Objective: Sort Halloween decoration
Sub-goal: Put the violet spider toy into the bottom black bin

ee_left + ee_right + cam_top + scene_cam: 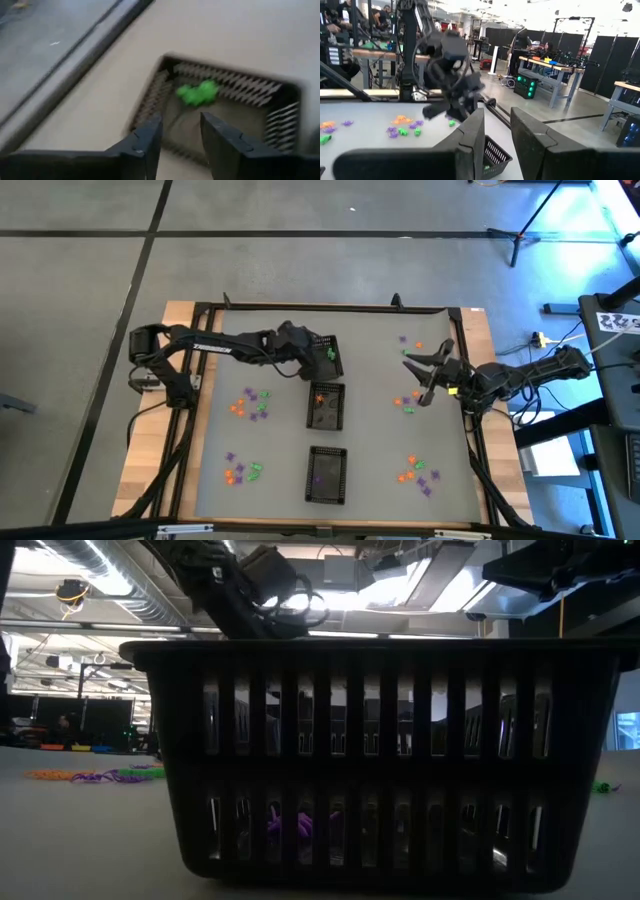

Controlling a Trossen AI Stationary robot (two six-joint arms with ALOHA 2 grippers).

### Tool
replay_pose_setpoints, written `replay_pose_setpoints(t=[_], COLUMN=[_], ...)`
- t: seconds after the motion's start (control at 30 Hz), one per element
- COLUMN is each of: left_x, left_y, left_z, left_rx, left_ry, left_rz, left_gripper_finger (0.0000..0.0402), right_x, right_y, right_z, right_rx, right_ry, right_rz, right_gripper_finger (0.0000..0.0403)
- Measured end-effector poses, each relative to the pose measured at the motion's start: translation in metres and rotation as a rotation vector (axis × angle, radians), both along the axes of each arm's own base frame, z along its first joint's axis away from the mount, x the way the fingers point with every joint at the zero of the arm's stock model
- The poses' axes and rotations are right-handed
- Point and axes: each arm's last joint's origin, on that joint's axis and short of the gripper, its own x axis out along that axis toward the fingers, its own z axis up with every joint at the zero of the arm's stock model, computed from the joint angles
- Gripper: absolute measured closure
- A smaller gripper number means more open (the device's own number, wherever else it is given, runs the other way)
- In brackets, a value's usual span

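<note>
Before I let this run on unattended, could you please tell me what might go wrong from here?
1. The left tool hangs open low over the far tray holding a green trinket; lifting away carelessly could clip the rim and shift the tray.
2. Orange, green and purple trinkets lie tightly mixed, so one pick might grab two colours.
3. The right tool hovers high above the table and could scatter a small cluster if lowered carelessly.

green trinket: lies in the far black tray
purple trinket: lies in the near tray
orange trinket: lies in the middle tray
other trinkets: small orange, green and purple piles on the table
</note>
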Motion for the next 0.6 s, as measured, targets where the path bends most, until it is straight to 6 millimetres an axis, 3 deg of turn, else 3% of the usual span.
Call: replay_pose_setpoints(t=[0.27,0.6], left_x=[-0.057,-0.121], left_y=[-0.009,-0.007], left_z=[0.019,-0.030], left_rx=[-0.001,-0.138], left_ry=[0.279,0.303], left_rz=[0.180,0.462], left_gripper_finger=[0.0274,0.0275], right_x=[0.002,0.003], right_y=[0.001,0.001], right_z=[0.000,-0.002], right_rx=[0.018,0.035], right_ry=[-0.004,0.000], right_rz=[0.002,0.003], right_gripper_finger=[0.0310,0.0310])
